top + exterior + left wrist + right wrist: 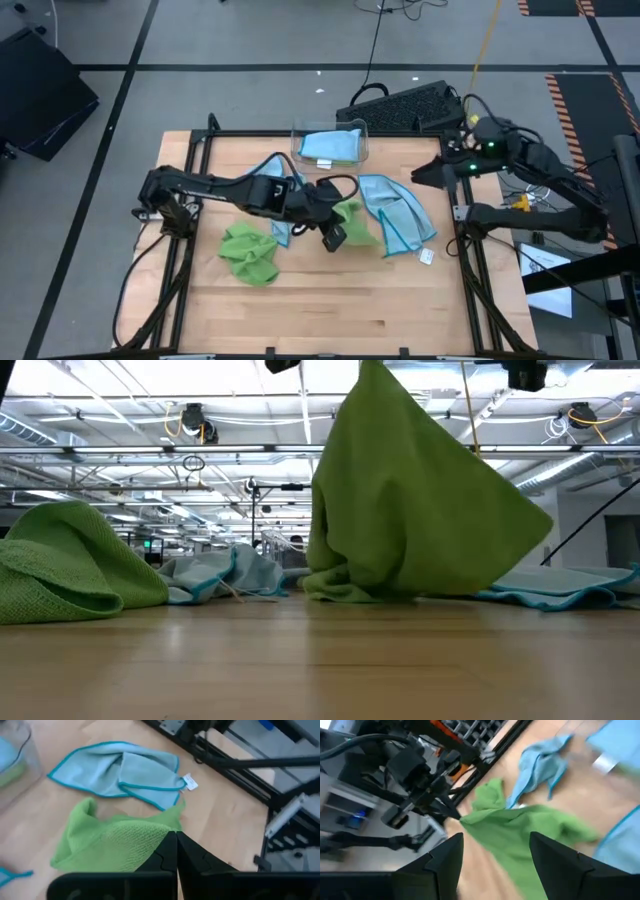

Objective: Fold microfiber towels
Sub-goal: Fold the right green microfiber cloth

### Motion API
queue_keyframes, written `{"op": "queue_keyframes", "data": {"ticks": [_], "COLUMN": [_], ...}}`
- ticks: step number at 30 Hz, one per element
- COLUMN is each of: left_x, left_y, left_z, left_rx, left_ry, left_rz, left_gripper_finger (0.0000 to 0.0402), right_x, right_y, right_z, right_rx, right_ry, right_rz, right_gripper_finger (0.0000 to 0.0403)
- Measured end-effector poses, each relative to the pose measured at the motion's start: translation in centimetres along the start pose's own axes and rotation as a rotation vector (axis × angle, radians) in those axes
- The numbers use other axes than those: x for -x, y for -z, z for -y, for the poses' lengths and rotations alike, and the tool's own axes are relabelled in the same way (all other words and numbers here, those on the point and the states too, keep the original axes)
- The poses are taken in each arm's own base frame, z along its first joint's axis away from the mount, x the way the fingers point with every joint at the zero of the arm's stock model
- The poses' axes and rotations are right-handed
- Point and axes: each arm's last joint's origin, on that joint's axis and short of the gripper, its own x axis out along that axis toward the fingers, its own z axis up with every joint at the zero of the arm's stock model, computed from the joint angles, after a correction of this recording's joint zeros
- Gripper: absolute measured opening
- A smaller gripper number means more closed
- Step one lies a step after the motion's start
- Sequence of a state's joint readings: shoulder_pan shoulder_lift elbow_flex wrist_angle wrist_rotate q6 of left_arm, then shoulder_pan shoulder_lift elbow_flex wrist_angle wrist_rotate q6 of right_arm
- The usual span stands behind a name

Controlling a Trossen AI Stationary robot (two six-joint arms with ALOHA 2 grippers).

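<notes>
My left gripper (335,238) reaches to the table's middle, shut on a lime green towel (357,222) that hangs from it as a peaked drape (410,510). A second green towel (250,254) lies crumpled on the table near the left. One light blue towel (400,215) with a white tag (190,781) lies spread to the right, and another blue towel (280,190) lies partly under my left arm. My right gripper (425,172) hovers open at the table's right edge, clear of every towel. My left gripper pinches a bunched peak of the green towel (161,835) between its two shut fingers, slanting down from the table's left side. The towel hangs below the fingers in a cone. Its lower folds (350,588) rest on the table.
A clear plastic bin (362,150) with a blue towel (328,146) inside stands at the table's far edge. A black case with a handle lies beyond it. Black frame rails (468,260) run along the table's sides. Bare wood (330,310) lies toward the near edge.
</notes>
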State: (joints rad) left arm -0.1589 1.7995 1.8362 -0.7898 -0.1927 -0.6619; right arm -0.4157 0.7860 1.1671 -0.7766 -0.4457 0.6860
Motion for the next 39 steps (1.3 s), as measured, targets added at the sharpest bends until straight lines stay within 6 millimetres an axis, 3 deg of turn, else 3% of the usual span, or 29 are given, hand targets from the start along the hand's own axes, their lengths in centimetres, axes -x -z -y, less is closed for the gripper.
{"op": "queue_keyframes", "data": {"ticks": [4,11,19,24,28,33,39], "left_x": [1.0,2.8,7.8,8.8,8.7,6.7,4.8], "left_y": [-0.2,-0.3,-0.5,0.7,2.7,6.0,8.1], "left_z": [0.0,0.9,3.1,4.2,4.8,5.3,6.1], "left_rx": [-0.092,-0.172,-0.332,-0.366,-0.296,-0.207,-0.081], "left_ry": [0.029,0.117,0.282,0.314,0.275,0.111,0.003], "left_rz": [0.007,0.037,0.21,0.184,0.07,-0.102,-0.159], "left_gripper_finger": [0.0001,0.0001,0.0001,0.0001,0.0001,0.0005,0.0026], "right_x": [-2.8,-7.9,-12.0,-14.0,-15.7,-17.5,-19.8], "right_y": [0.1,1.4,2.5,3.6,5.4,7.7,8.9], "right_z": [-0.2,-2.4,-7.6,-9.2,-8.3,-6.4,-3.5], "right_rx": [-0.154,-0.161,0.031,0.051,-0.002,-0.123,-0.047], "right_ry": [0.006,-0.053,-0.316,-0.355,-0.197,0.059,0.341], "right_rz": [-0.126,-0.284,-0.104,-0.042,-0.116,-0.242,-0.266], "right_gripper_finger": [0.0222,0.0222,0.0222,0.0222,0.0222,0.0222,0.0222]}}
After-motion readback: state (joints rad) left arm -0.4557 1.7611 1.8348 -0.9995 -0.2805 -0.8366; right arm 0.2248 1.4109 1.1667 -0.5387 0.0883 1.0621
